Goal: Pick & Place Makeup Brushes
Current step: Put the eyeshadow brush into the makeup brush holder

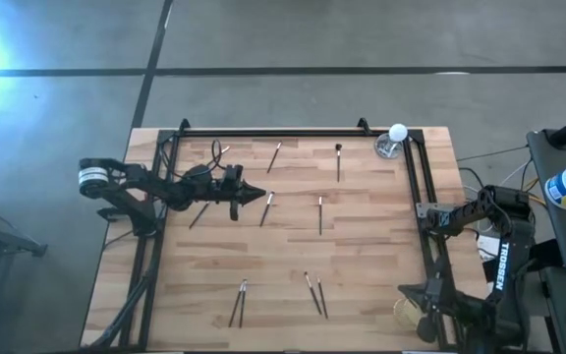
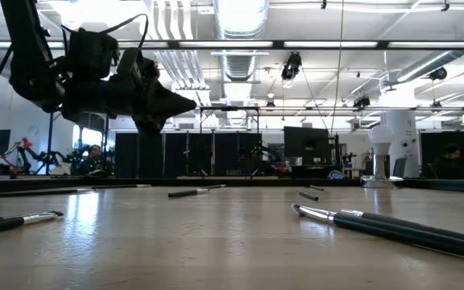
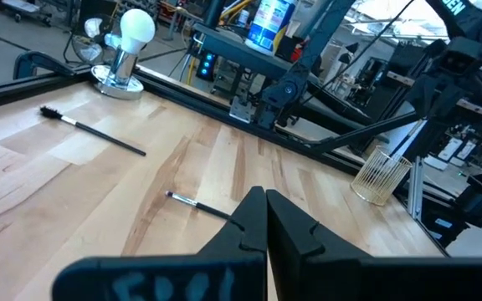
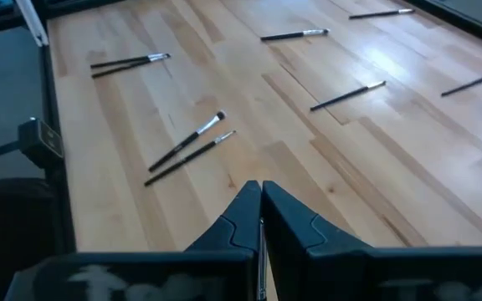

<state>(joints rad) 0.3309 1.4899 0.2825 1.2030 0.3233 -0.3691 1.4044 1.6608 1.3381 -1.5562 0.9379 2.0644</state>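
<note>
Several makeup brushes lie flat and scattered on the wooden table: one (image 1: pixel 266 208) just ahead of my left gripper, others at the far side (image 1: pixel 338 162), the middle (image 1: pixel 320 214) and in pairs near the front edge (image 1: pixel 312 293) (image 1: pixel 239 303). My left gripper (image 1: pixel 260 197) hovers level over the table's left half, fingers shut and empty (image 3: pixel 264 196), well above the surface (image 2: pixel 190 103). My right gripper (image 4: pixel 260 191) is shut on a thin makeup brush. It hangs by the table's right edge (image 1: pixel 423 210), tilted down toward the near brushes (image 4: pixel 187 146).
A gold wire cup (image 1: pixel 411 313) stands at the near right corner (image 3: pixel 381 174). A white ball on a round stand (image 1: pixel 396 138) sits at the far right corner. A black frame rail (image 1: pixel 425 246) borders the work area. The middle of the table has open wood between brushes.
</note>
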